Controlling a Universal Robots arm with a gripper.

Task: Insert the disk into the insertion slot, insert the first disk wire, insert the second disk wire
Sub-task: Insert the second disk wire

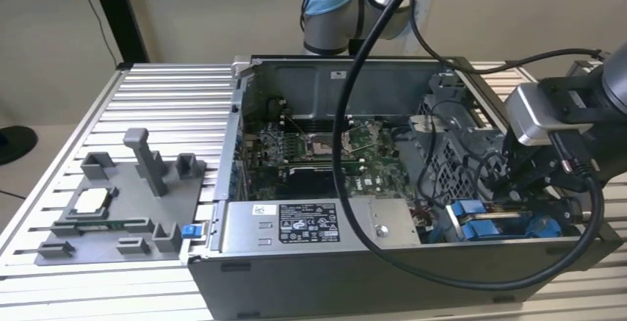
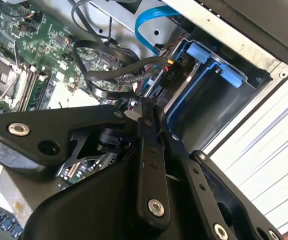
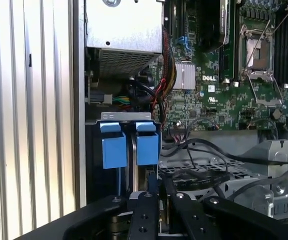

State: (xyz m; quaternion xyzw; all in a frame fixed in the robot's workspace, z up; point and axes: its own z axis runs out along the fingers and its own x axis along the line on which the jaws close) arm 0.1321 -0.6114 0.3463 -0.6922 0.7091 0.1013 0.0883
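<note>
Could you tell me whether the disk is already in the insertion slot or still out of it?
In: the disk's blue carrier tabs stand inside the insertion slot, below the gripper.

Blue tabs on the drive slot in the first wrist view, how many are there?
2: one blue tab nearer the case wall, the other blue tab beside it, nearer the motherboard. More may be hidden below.

A ribbed aluminium tabletop (image 1: 167,89) carries 2 things: an open computer case (image 1: 324,277) and, beside it (toward the exterior view's left), a grey fixture tray (image 1: 108,218).
</note>
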